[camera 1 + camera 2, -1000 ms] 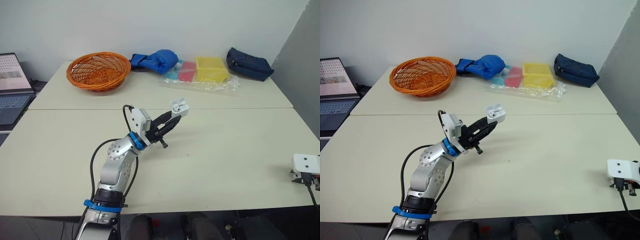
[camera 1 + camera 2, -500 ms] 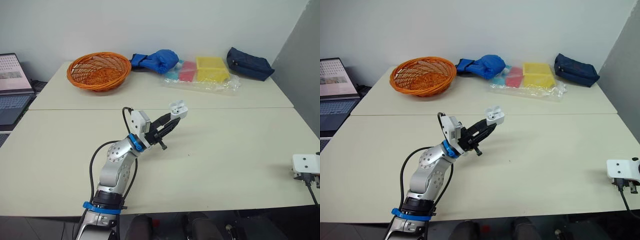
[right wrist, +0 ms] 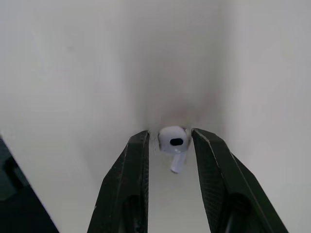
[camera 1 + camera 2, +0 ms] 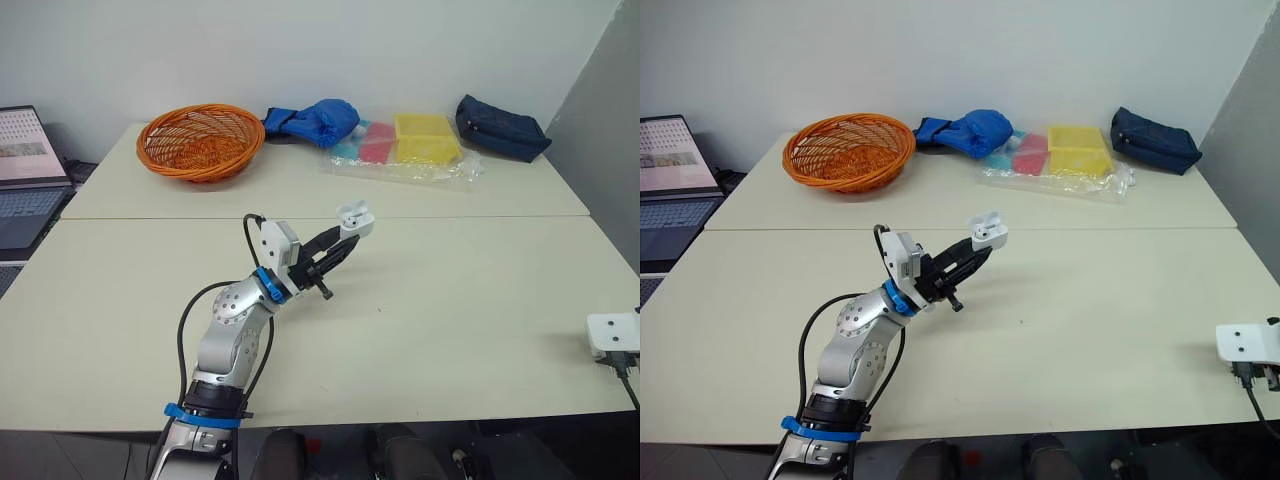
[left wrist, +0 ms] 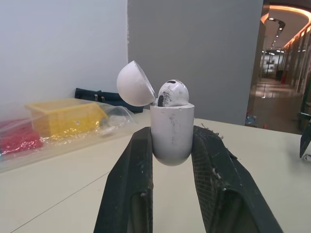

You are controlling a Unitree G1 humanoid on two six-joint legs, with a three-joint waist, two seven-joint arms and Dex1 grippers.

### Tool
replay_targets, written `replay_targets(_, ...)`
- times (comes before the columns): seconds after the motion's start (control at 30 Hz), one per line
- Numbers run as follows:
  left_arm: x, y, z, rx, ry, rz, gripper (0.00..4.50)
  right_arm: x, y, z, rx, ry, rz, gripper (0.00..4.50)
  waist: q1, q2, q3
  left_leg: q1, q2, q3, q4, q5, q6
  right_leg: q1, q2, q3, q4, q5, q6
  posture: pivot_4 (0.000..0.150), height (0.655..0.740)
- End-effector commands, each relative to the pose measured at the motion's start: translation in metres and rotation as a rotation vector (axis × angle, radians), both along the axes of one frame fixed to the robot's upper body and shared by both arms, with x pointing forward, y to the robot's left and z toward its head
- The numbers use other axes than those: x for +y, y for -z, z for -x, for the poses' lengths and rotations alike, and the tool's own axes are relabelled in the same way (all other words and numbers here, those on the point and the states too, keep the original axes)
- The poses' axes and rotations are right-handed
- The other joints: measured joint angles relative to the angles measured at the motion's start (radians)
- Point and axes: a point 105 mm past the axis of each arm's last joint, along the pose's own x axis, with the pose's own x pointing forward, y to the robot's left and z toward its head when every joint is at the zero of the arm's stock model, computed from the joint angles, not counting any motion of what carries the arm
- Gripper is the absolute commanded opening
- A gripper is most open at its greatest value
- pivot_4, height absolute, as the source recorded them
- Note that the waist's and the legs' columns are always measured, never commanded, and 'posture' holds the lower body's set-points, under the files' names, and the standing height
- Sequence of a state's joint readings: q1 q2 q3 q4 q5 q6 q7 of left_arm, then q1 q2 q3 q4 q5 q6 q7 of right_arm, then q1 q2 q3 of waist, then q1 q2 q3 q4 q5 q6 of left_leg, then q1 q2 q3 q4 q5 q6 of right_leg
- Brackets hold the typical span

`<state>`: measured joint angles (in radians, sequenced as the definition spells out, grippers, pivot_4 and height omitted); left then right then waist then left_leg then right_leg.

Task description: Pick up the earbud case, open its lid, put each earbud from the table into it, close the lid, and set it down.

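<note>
My left gripper [image 4: 347, 236] is raised over the middle of the table, shut on the white earbud case [image 4: 356, 215]. The case's lid [image 5: 134, 83] is tipped open, and one earbud [image 5: 171, 93] sits in it with its head sticking out. In the right wrist view a second white earbud [image 3: 172, 141] lies on the table between the fingertips of my right gripper [image 3: 170, 132]. That gripper is open, with a thin gap on each side of the earbud. Its white wrist mount [image 4: 614, 331] sits at the table's near right edge.
Along the back of the table are an orange wicker basket [image 4: 200, 140], a blue bundle [image 4: 315, 122], a clear bag with red and yellow boxes [image 4: 410, 148] and a dark blue pouch [image 4: 502, 128]. A laptop [image 4: 25, 165] stands at the far left.
My right wrist has slid slightly toward the near right table edge. The left gripper holds the open case almost still.
</note>
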<state>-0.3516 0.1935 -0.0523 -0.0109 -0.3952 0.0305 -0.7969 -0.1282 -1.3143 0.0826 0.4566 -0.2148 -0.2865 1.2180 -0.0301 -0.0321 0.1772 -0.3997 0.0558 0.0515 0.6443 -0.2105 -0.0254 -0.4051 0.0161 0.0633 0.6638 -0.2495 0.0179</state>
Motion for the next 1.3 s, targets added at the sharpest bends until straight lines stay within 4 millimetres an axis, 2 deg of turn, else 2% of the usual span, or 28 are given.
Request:
replay_targets(0.03, -0.001, -0.017, 0.006, -0.075, 0.008, 0.026, 0.76, -0.007, 0.0, 0.008, 0.054, 0.028, 0.025, 1.41, 0.0, 0.0, 0.0, 0.0, 0.0, 0.0, 0.0, 0.0, 0.0, 0.0, 0.0, 0.0, 0.0, 0.0, 0.0, 0.15, 0.74)
replay_targets(0.3, -0.002, -0.018, 0.007, -0.073, 0.005, 0.029, 0.76, -0.006, 0.002, 0.001, 0.012, 0.033, 0.014, 1.41, 0.0, 0.0, 0.0, 0.0, 0.0, 0.002, 0.0, 0.0, 0.0, 0.0, 0.0, 0.001, 0.0, 0.0, 0.001, 0.15, 0.74)
replay_targets(0.67, -0.002, -0.019, 0.006, -0.074, 0.007, 0.027, 0.76, -0.001, 0.003, 0.002, 0.008, 0.048, -0.01, 1.41, 0.0, 0.0, 0.0, 0.001, 0.0, 0.003, 0.0, 0.0, 0.0, 0.0, 0.0, 0.003, 0.0, 0.001, 0.002, 0.15, 0.74)
replay_targets(0.73, -0.001, -0.019, 0.005, -0.075, 0.005, 0.027, 0.76, 0.0, 0.003, 0.0, 0.002, 0.051, -0.016, 1.05, 0.0, 0.0, 0.0, 0.001, 0.0, 0.003, 0.0, 0.0, 0.0, 0.0, 0.0, 0.003, 0.0, 0.001, 0.002, 0.15, 0.74)
replay_targets(0.8, -0.001, -0.019, 0.005, -0.075, 0.005, 0.026, 0.76, 0.0, 0.004, 0.0, 0.002, 0.051, -0.015, 0.5, -0.001, -0.001, 0.0, 0.001, 0.0, 0.003, 0.0, 0.0, 0.0, 0.0, 0.0, 0.003, 0.0, 0.001, 0.002, 0.15, 0.74)
replay_targets(0.83, -0.001, -0.019, 0.005, -0.075, 0.005, 0.026, 0.76, 0.0, 0.004, 0.0, 0.003, 0.05, -0.017, 0.42, -0.002, -0.001, 0.0, 0.001, 0.0, 0.004, 0.001, 0.0, 0.0, 0.0, 0.0, 0.004, 0.0, 0.001, 0.002, 0.15, 0.74)
replay_targets(1.1, -0.002, -0.019, 0.006, -0.076, 0.006, 0.025, 0.76, 0.003, 0.003, -0.001, 0.002, 0.04, -0.03, 0.42, -0.002, -0.001, 0.0, 0.001, 0.0, 0.005, 0.0, 0.0, 0.0, 0.0, 0.0, 0.005, 0.0, 0.001, 0.002, 0.15, 0.74)
replay_targets(1.17, -0.001, -0.018, 0.006, -0.077, 0.006, 0.023, 0.76, 0.019, -0.004, -0.002, 0.017, 0.018, -0.093, 0.42, -0.002, -0.001, 0.0, 0.001, 0.0, 0.005, 0.001, 0.0, 0.0, 0.0, 0.0, 0.005, 0.0, 0.001, 0.002, 0.15, 0.74)
replay_targets(1.23, 0.0, -0.018, 0.006, -0.077, 0.007, 0.023, 0.76, 0.048, -0.014, -0.008, 0.002, 0.006, -0.203, 0.42, -0.002, -0.001, 0.0, 0.001, 0.0, 0.005, 0.0, 0.0, 0.0, -0.001, 0.0, 0.005, 0.0, 0.001, 0.002, 0.15, 0.74)
replay_targets(1.27, 0.0, -0.018, 0.006, -0.077, 0.007, 0.023, 0.76, 0.069, -0.021, -0.013, -0.02, 0.008, -0.287, 0.42, -0.006, -0.001, 0.0, 0.001, 0.0, 0.004, 0.0, 0.0, 0.0, -0.001, 0.0, 0.005, 0.0, 0.001, 0.002, 0.15, 0.74)
replay_targets(1.3, -0.001, -0.017, 0.005, -0.077, 0.009, 0.022, 0.76, 0.098, -0.03, -0.017, -0.034, 0.01, -0.408, 0.42, -0.01, -0.001, 0.0, 0.001, 0.001, 0.005, 0.0, 0.0, 0.0, -0.001, 0.001, 0.005, 0.0, 0.001, 0.002, 0.15, 0.74)
